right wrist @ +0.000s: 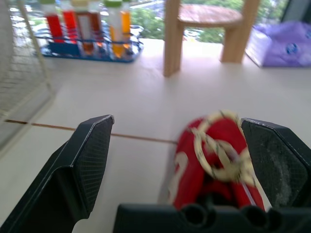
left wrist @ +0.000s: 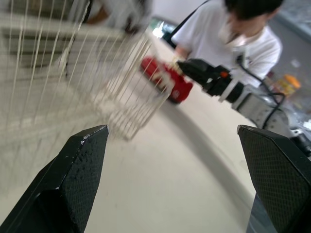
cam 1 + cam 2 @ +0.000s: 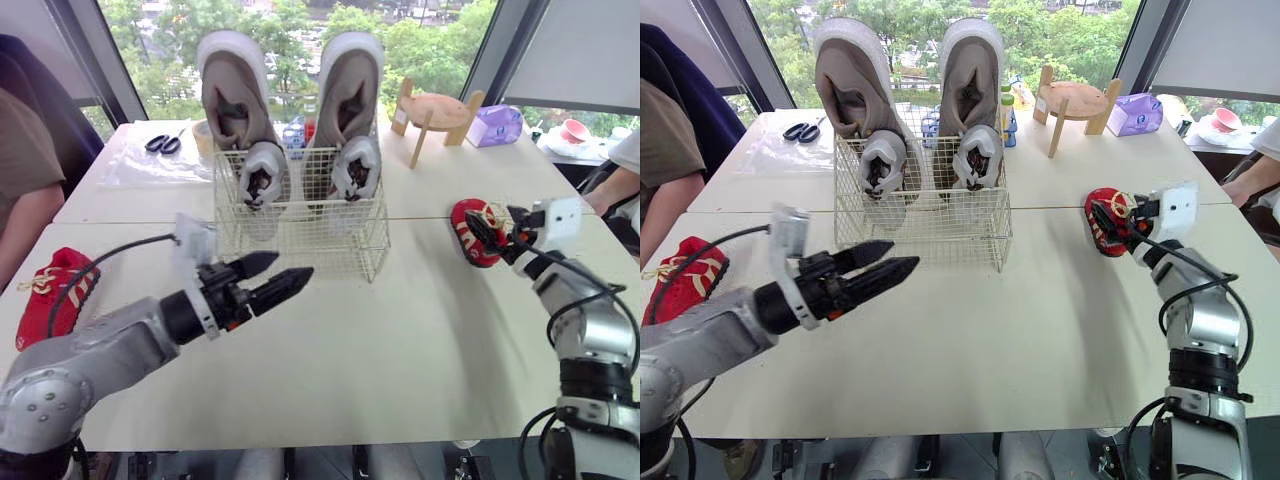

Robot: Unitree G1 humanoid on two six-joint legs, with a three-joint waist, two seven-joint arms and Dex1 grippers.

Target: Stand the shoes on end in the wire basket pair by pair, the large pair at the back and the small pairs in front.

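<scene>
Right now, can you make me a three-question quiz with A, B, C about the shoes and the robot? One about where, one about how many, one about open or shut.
1. Where is the red shoe by the right gripper?
A. In the wire basket
B. On the table, to the right of the basket
C. On the wooden stool

2. How many shoes stand in the wire basket?
A. Two
B. Four
C. Six

3. How are the jaws of the left gripper?
A. Open, holding nothing
B. Shut on a red shoe
C. Shut on scissors

Answers:
1 B: the shoe lies on the table, outside the basket.
2 B: two large brown shoes stand at the back and two small grey shoes in front.
3 A: the left wrist view shows both jaws spread with only table between them.
</scene>
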